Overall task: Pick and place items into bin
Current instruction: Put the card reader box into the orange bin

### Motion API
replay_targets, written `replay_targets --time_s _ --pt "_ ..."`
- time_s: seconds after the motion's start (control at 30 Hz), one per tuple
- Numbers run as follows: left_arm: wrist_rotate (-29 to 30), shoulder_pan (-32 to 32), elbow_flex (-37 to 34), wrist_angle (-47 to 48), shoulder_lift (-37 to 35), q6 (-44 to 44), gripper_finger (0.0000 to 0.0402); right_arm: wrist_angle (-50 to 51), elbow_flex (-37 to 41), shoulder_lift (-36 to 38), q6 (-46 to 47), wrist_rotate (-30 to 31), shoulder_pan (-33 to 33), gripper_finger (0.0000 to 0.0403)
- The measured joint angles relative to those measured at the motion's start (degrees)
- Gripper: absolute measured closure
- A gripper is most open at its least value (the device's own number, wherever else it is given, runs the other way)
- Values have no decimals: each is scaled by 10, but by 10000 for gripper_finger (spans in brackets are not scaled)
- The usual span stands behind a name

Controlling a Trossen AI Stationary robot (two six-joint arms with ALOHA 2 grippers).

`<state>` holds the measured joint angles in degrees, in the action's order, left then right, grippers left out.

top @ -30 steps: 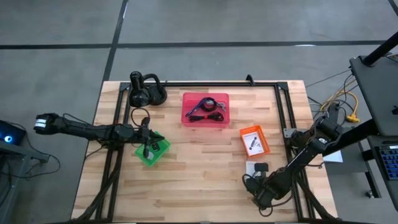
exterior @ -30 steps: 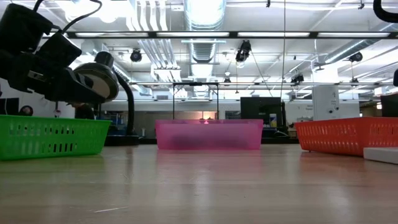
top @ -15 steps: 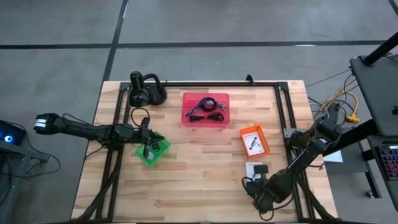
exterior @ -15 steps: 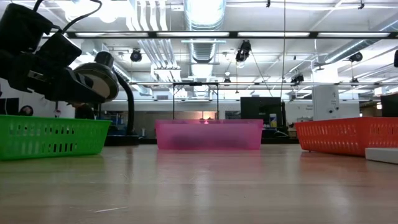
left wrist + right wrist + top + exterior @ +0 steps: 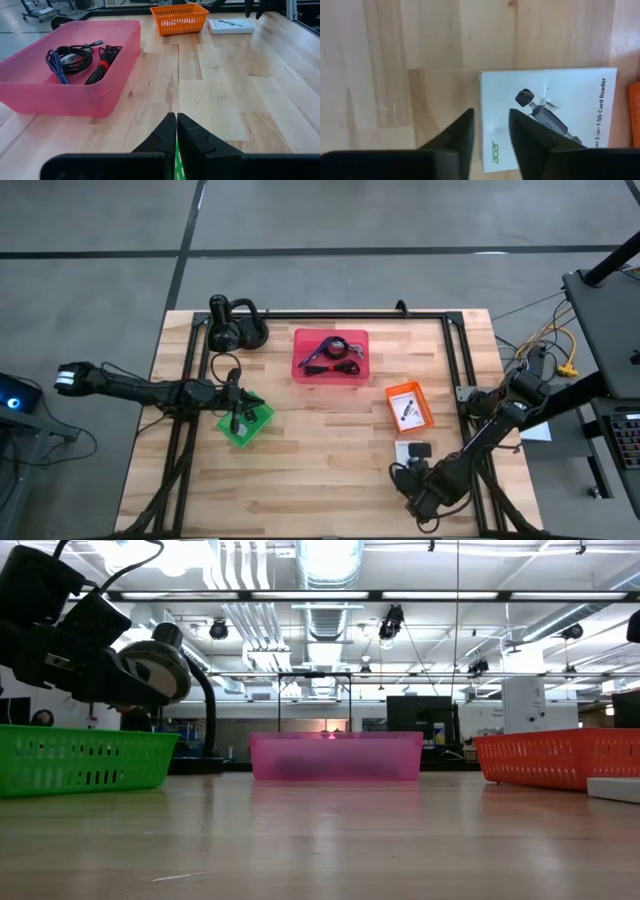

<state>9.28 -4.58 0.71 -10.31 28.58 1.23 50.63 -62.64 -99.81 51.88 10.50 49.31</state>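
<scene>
My right gripper is open and points down over the near left edge of a flat white packet, which lies flat on the table near the front right. One finger is over the wood and one over the packet. My left gripper is shut and empty, hovering over the green bin. The pink bin holds the black coiled cable, the purple cable and another dark bundled cable. The orange bin holds a second white packet.
A black gooseneck device stands at the far left corner. Black frame rails run along the table's left, far and right sides. Bare wood lies between the three bins. In the low view, the packet shows at the right edge.
My right arm has risen a little: in the low view its dark part at the right edge has gone upward. The left arm and the bins have kept still.
</scene>
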Motion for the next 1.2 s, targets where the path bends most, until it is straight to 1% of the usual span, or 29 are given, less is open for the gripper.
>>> replay_targets --time_s 0.17,0.27,0.4,0.47,0.53,0.6,0.67,0.77,1.0,1.07,1.2 --pt "0 0 0 0 0 0 402 -8 7 -1 11 -2 0 215" --pt "0 0 0 0 1 0 402 -16 9 -9 17 -7 1 180" --pt "0 0 0 1 2 0 402 -16 13 -32 3 -16 1 154" --pt "0 0 0 0 1 0 402 -15 14 -45 -3 -25 0 149" --pt "0 0 0 0 2 0 402 -17 19 -58 -16 -50 -6 149" --pt "0 0 0 0 2 0 402 -23 22 -68 -36 -77 -13 157" --pt "0 0 0 0 2 0 402 -28 24 -72 -58 -84 -16 175" --pt "0 0 0 0 2 0 402 -33 27 -71 -84 -77 -24 213" --pt "0 0 0 0 2 0 402 -46 33 -69 -90 -87 -38 311" --pt "0 0 0 0 2 0 402 -53 34 -69 -91 -83 -38 329" --pt "0 0 0 0 2 0 402 -86 38 -69 -99 -70 -38 347"
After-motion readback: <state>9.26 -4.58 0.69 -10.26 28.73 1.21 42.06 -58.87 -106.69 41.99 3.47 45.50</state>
